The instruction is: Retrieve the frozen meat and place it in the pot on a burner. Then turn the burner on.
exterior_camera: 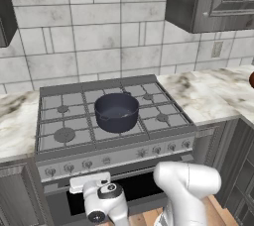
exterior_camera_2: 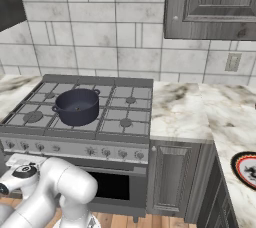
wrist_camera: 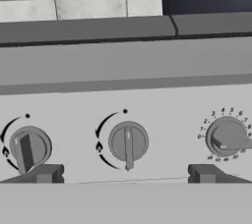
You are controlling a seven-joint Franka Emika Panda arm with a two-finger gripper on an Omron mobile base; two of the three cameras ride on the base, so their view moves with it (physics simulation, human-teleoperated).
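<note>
Grey stove [exterior_camera: 74, 121] carries the pot [exterior_camera: 116, 112]; my tool [wrist_camera: 125, 174], fingers apart, faces a knob [wrist_camera: 127, 142] at twelve o'clock.

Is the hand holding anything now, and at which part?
Nothing is held. The hand is open, its fingertips apart in front of a stove knob, not touching it.

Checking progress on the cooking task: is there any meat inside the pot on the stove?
No, the pot sits on the stove with only its bare dark inside visible in the left base view.
</note>
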